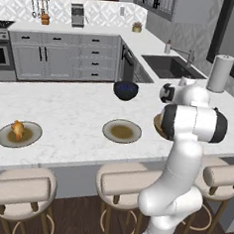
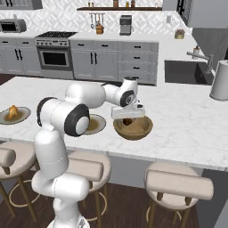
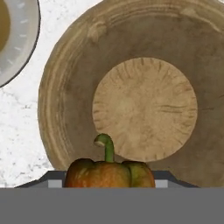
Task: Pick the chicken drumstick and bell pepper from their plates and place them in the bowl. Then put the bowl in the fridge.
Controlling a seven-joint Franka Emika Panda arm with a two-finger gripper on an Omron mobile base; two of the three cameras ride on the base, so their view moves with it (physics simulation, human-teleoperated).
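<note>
On the white marble island counter (image 1: 74, 115) I see the wooden bowl (image 2: 133, 128) sitting empty, its pale inside bare in the hand view. My gripper (image 2: 128, 116) hangs right over it, closed on the bell pepper (image 3: 109, 172). The chicken drumstick (image 1: 17, 128) lies on the far left plate (image 1: 32, 137); the middle plate (image 1: 122, 131) holds nothing.

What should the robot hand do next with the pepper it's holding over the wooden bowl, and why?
Probably open the gripper and let go. The bell pepper sits between its fingers right above the bowl, whose inside shows nothing in it yet, so it should drop in. The chicken drumstick waits on its plate for the next trip.
</note>
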